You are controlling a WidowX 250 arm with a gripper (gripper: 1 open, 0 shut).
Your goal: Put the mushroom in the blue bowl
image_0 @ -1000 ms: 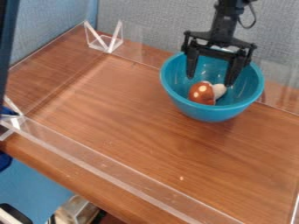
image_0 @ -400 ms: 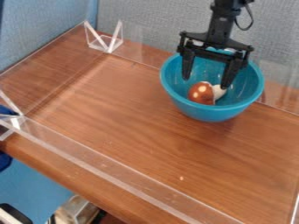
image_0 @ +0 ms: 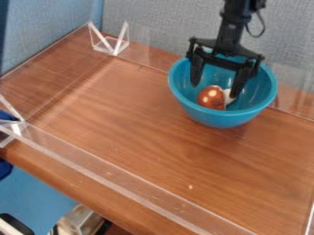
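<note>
Plastic, a clear, thin strip [image_0: 117, 181], runs slantwise along the near side of the reddish-brown wooden tabletop [image_0: 135, 138], likely a low guard to stop things rolling off. Farther in, toward the back right, stands a round, deep, glossy turquoise-blue bowl [image_0: 221, 119], upright on the wood, its open mouth turned up so that something can simply be let go into it. Inside lies the small toy mushroom with a reddish-brown cap [image_0: 211, 97] and a pale stem; it rests on its side low in the bowl, cap toward the near wall, stem pointing off to the right, and the curved sides should keep it from rolling out. Just above and behind it, the black two-fingered gripper [image_0: 215, 88] reaches down into the bowl with its fingers spread wide, one to either side of the bowl's middle, and nothing is gripped between them. That low reach suits a gentle release, and the placing looks finished; what remains is to lift straight up, since a sideways move could catch the rim and tip the bowl. Beyond, a clear angular frame [image_0: 109, 39] stands at the back left, before the grey textured wall [image_0: 160, 27].
</note>
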